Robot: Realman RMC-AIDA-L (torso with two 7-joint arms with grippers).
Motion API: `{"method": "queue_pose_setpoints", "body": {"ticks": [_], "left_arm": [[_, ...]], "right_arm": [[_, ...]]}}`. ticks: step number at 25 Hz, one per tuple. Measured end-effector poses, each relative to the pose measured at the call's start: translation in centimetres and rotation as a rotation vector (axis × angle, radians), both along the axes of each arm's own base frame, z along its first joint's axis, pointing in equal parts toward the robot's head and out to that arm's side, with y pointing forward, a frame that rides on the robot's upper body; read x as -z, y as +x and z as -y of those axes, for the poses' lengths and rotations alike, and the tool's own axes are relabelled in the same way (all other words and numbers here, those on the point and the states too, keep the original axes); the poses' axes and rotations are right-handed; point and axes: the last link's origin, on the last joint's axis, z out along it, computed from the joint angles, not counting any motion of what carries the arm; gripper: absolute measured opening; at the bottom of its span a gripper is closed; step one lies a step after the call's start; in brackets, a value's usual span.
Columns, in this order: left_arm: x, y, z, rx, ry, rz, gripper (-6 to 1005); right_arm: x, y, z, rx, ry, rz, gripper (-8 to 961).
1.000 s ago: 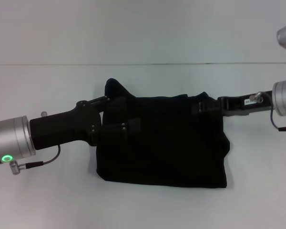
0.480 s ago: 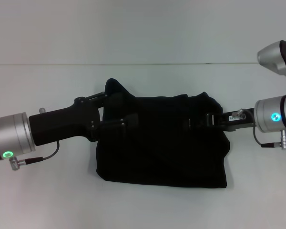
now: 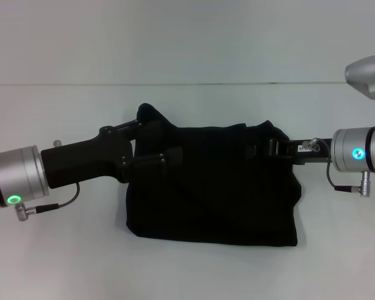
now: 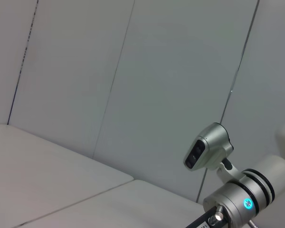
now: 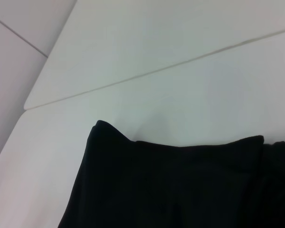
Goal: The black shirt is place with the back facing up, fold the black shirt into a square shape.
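From the left of the head view, the left end effector (image 3: pixel 165 156) reaches in over the far-left part of the black shirt (image 3: pixel 219 194). Its two fingers appear spread, one up near the raised fabric peak at the shirt's far-left corner and one lower over the cloth, though black on black hides whether any fabric is caught between them. Over the last second this arm has barely moved; its fingers have only tilted slightly.

The black shirt lies in the middle of the white table (image 3: pixel 187 269), already folded down to a compact, roughly rectangular bundle, wider than deep, with a neat near edge and a bumpy far edge. No lettering shows.

On the right, the right end effector (image 3: pixel 265 150) sits at the shirt's far-right corner. I cannot tell whether its fingers are spread or pinching the cloth. This arm is the one that has changed: its wrist has swung lower and closer to level with the table, and the tip has shifted slightly along the far edge. The shirt's outline is unchanged.

I judge that the fold is nearly finished, and both arms are lining up on the far corners for a last fold or tidy.
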Motion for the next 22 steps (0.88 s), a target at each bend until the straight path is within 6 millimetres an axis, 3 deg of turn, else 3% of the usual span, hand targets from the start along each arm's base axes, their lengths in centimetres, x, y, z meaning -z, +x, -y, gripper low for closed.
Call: {"method": "queue_pose_setpoints", "body": {"ticks": [4, 10, 22], "left_arm": [[0.0, 0.1, -0.1, -0.004, -0.004, 0.003, 859], [0.0, 0.2, -0.2, -0.009, -0.012, 0.009, 859], [0.2, 0.4, -0.1, -0.019, -0.025, 0.019, 860]], "right_arm": [[0.0, -0.1, -0.1, -0.004, 0.004, -0.001, 185], [-0.7, -0.3, -0.5, -0.033, 0.046, -0.022, 21], [-2.4, -0.3, -1.9, -0.057, 0.111, 0.016, 21]]}}
